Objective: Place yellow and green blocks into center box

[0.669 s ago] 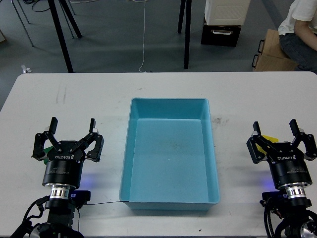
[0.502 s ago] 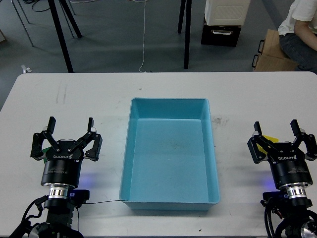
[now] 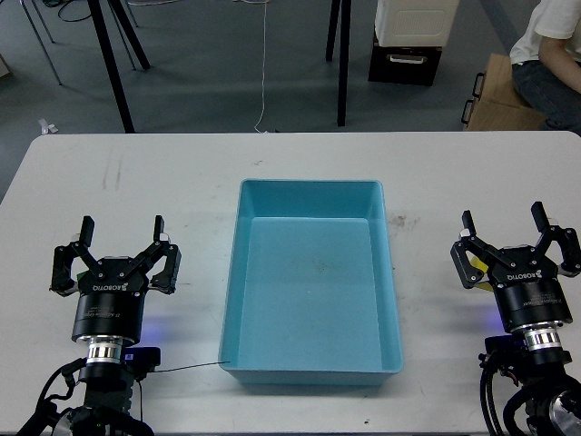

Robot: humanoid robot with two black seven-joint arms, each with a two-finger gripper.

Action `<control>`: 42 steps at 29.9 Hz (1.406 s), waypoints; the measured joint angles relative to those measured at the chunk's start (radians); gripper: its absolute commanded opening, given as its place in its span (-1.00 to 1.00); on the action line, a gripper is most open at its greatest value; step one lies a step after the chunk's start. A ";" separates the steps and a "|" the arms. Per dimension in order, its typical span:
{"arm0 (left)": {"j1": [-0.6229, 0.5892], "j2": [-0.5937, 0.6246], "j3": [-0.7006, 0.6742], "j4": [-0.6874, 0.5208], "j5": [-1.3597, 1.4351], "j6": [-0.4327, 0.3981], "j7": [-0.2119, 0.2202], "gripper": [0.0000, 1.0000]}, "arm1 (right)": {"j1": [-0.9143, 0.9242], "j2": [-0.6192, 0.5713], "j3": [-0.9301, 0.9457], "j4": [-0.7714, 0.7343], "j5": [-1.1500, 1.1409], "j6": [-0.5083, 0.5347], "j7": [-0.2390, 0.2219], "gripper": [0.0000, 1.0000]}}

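Observation:
The blue center box (image 3: 313,202) sits open and empty in the middle of the white table (image 3: 182,173). My left gripper (image 3: 123,232) is open, left of the box, low over the table. The green block is mostly hidden beneath it; only a small sliver shows at the gripper's left side. My right gripper (image 3: 502,225) is open, right of the box. The yellow block (image 3: 477,267) lies on the table under it, with only a small part showing beside the gripper's left finger.
A thin black cable (image 3: 186,367) runs on the table from my left arm toward the box's front left corner. Beyond the table's far edge stand black stand legs (image 3: 113,64), a black case (image 3: 404,64), a cardboard box (image 3: 495,95) and a seated person (image 3: 549,41).

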 measured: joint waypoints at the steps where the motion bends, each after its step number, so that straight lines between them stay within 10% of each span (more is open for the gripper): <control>1: 0.000 0.000 0.000 0.000 0.000 0.000 0.000 1.00 | 0.022 -0.011 0.004 -0.009 -0.045 -0.005 0.001 0.99; 17: 0.000 0.000 -0.001 0.011 0.000 -0.001 -0.002 1.00 | 0.500 -0.342 -0.155 -0.029 -0.972 -0.203 0.004 0.92; 27: -0.002 0.001 -0.002 0.015 0.000 -0.001 -0.002 1.00 | 0.925 -0.564 -0.630 -0.121 -1.464 -0.285 0.184 0.97; 42: -0.008 0.001 -0.002 0.033 0.000 -0.002 -0.026 1.00 | 1.055 -0.871 -0.901 -0.033 -1.830 -0.309 0.193 0.96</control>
